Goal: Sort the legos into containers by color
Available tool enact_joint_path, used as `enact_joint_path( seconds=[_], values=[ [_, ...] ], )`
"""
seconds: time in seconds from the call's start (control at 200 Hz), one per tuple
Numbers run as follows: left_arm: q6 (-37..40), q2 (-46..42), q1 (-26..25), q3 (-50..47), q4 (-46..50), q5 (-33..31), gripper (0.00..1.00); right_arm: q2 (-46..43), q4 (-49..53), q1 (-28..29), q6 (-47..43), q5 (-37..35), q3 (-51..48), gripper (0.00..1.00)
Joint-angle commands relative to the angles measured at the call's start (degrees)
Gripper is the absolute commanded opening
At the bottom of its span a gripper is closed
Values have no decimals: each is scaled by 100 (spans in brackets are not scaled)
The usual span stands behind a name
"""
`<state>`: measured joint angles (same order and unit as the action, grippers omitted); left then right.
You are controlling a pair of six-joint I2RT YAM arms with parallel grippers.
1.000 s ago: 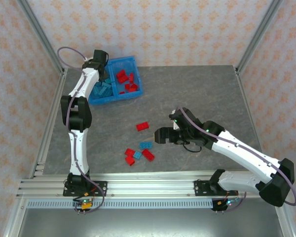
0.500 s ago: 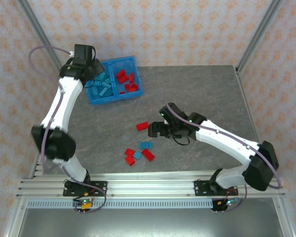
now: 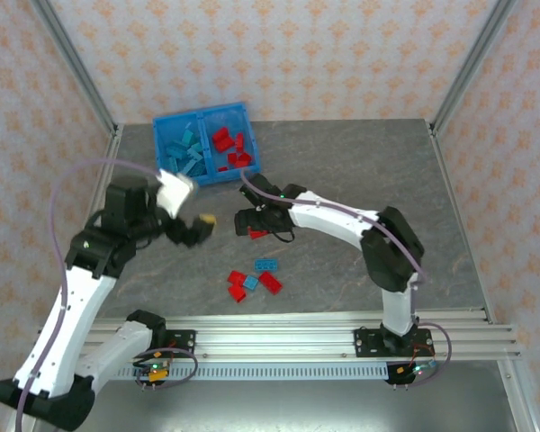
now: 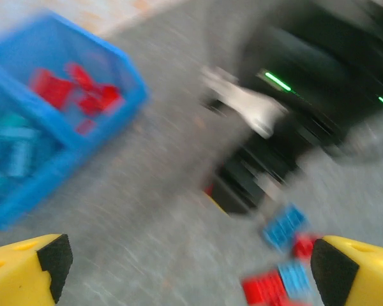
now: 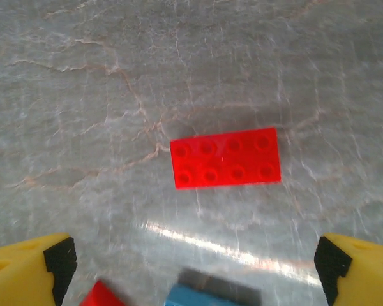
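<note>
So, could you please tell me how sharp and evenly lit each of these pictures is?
Left wrist view: heavy blur, the bin and loose bricks are smeared. Right wrist view: sharp, the studs of the red brick crisp, with a streak of glare on the table below it. Top view: evenly lit and sharp, except the blurred left gripper.

Six loose legos; one bin

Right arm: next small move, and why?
Probably ease forward and down until the right fingers straddle the red brick, then close. The fingers stand wide open with nothing between them, and the brick lies flat on the table just ahead of them, studs up, apart from the other bricks.
</note>
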<state>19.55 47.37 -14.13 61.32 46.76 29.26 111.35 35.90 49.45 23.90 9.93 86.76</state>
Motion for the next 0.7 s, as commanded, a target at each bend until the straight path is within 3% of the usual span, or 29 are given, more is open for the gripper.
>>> enact_joint_path(
  seconds=[0.0, 0.32, 0.5, 0.606, 0.696],
  values=[
    [1856, -702, -107, -619, 617, 1435, 100, 557, 535, 99, -389, -366, 542, 98],
    [3246, -1019, -190, -1158, 1451, 1840, 100, 1449, 998, 109, -342, -859, 1174, 97],
    [3389, -935, -247, -1366, 1273, 1927, 100, 1652, 1012, 110, -353, -708, 1206, 93],
    [3387, -862, -244, -1374, 1195, 2003, 100, 1666, 962, 109, -379, -623, 1185, 86],
    [3402, -820, -258, -1364, 1187, 2032, 100, 1661, 888, 108, -395, -581, 1157, 74]
  ],
)
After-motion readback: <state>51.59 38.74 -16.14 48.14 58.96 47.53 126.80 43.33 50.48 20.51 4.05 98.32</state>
